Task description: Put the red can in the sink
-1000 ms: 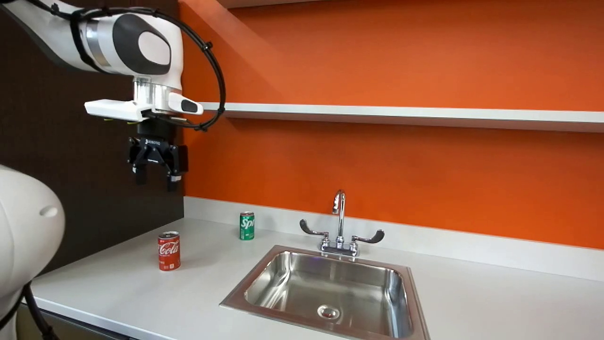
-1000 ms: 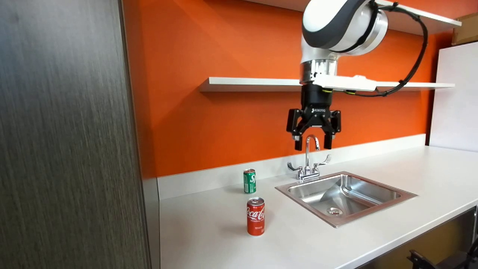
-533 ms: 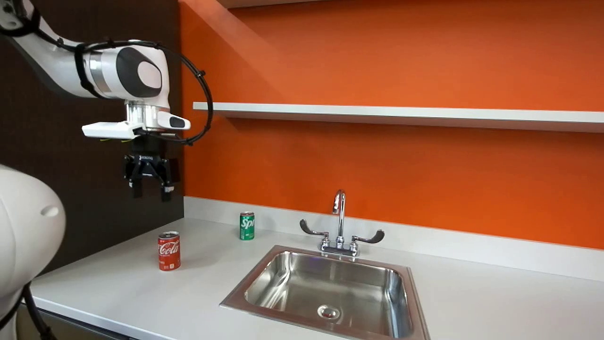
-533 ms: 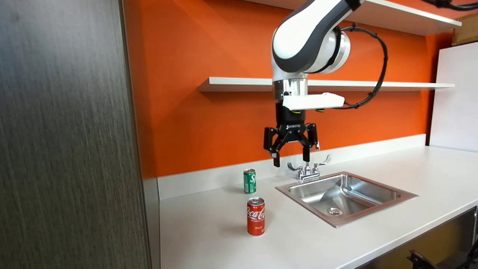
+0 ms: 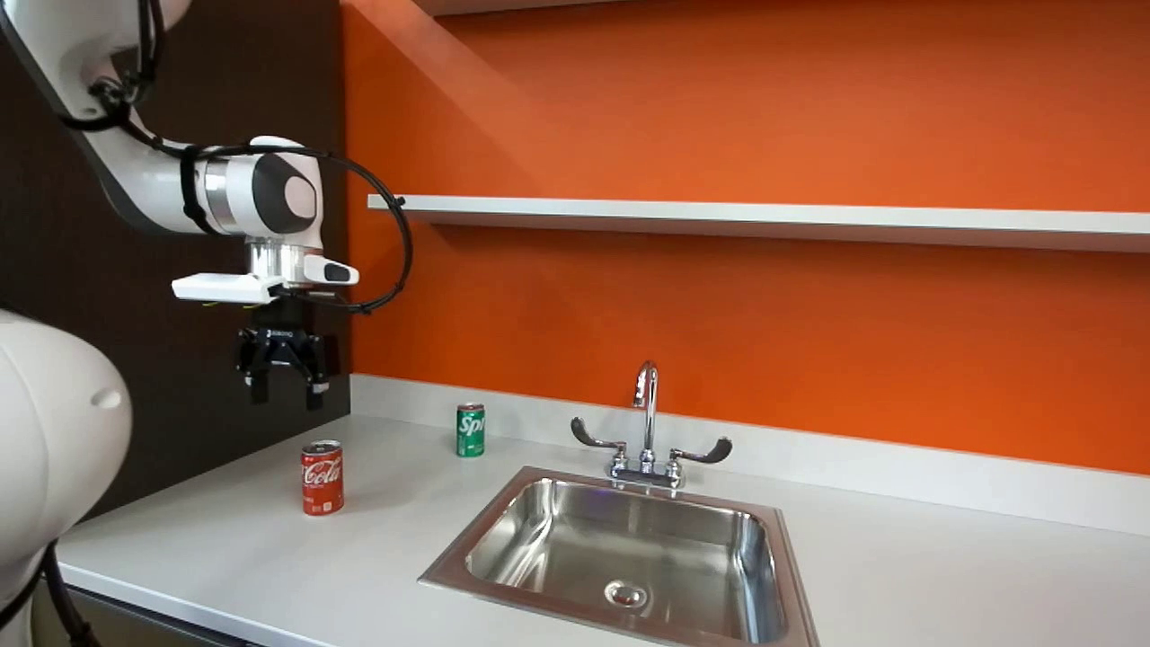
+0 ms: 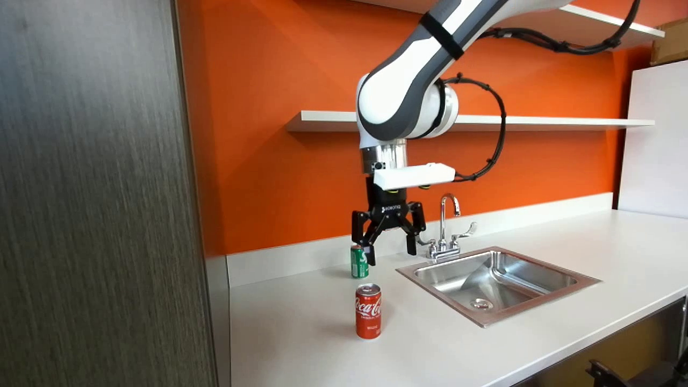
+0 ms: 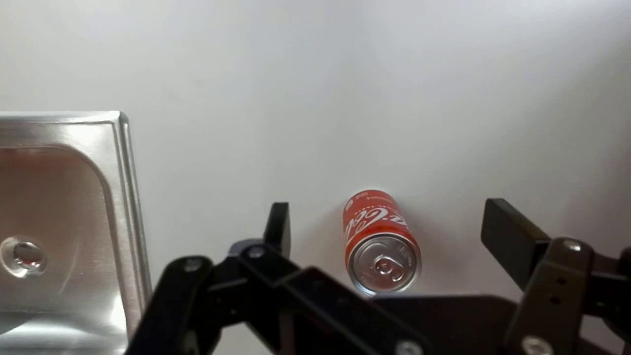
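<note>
The red can [image 5: 322,478] stands upright on the counter, and it shows in an exterior view [image 6: 368,313]. My gripper [image 5: 287,400] is open and empty, above the counter and higher than the red can, apart from it; it also shows in an exterior view [image 6: 391,257]. In the wrist view the red can [image 7: 373,217] shows between the two spread fingers [image 7: 387,228], its silvery top towards the camera. The steel sink [image 5: 503,599] is set in the counter, to the can's right in both exterior views; its corner shows in the wrist view [image 7: 123,197].
A green can [image 5: 470,430] stands near the back wall, partly behind a finger in an exterior view [image 6: 359,263]. A chrome faucet [image 5: 649,422] rises behind the sink. A white shelf [image 5: 764,214] runs along the orange wall. A dark panel [image 6: 102,193] borders the counter.
My gripper has moved down and, in an exterior view, to the left, from in front of the faucet to above the cans. It has stayed open. The cans have not moved.
</note>
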`<action>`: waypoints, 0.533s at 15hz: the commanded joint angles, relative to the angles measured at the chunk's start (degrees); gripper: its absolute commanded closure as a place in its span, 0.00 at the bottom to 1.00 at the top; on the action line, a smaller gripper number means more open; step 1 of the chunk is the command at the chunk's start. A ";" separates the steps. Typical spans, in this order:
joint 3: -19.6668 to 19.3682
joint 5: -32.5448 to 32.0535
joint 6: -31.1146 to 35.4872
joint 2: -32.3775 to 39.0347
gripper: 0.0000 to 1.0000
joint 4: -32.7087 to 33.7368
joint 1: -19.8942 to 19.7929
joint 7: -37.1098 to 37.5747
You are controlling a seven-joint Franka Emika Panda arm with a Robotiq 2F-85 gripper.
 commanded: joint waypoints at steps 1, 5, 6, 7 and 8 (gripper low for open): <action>-0.87 -2.00 1.41 6.44 0.00 3.95 1.63 1.85; -1.86 -0.60 4.37 10.89 0.00 5.44 2.72 0.34; -2.23 -0.49 4.99 11.92 0.00 5.78 2.91 0.20; -2.52 -0.44 5.39 12.72 0.00 6.15 3.07 0.16; -2.81 -0.55 5.90 13.37 0.00 6.32 3.21 0.19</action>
